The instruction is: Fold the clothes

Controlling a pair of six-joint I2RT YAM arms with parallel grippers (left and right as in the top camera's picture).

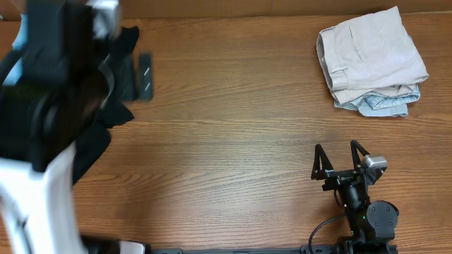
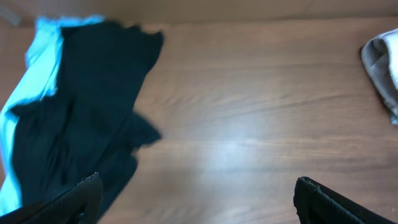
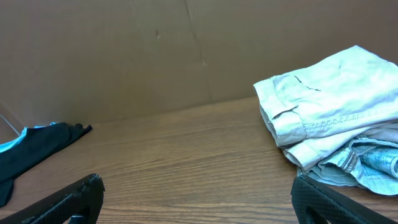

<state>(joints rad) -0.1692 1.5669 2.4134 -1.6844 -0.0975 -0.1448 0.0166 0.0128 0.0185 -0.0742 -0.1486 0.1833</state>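
Observation:
Folded pale beige shorts (image 1: 371,53) lie on a folded faded denim piece (image 1: 385,102) at the far right of the table; both show in the right wrist view (image 3: 329,106). A crumpled black garment (image 2: 87,118) with a sky-blue piece (image 2: 37,68) under it lies at the far left, partly hidden by my left arm in the overhead view (image 1: 116,77). My left gripper (image 2: 196,202) is open and empty above the table beside the black garment. My right gripper (image 1: 340,161) is open and empty near the front edge (image 3: 199,199).
A brown cardboard wall (image 3: 124,56) stands along the table's far edge. The left arm's body (image 1: 42,127) blocks much of the left side in the overhead view. Bare wooden tabletop (image 1: 233,134) lies between the two piles.

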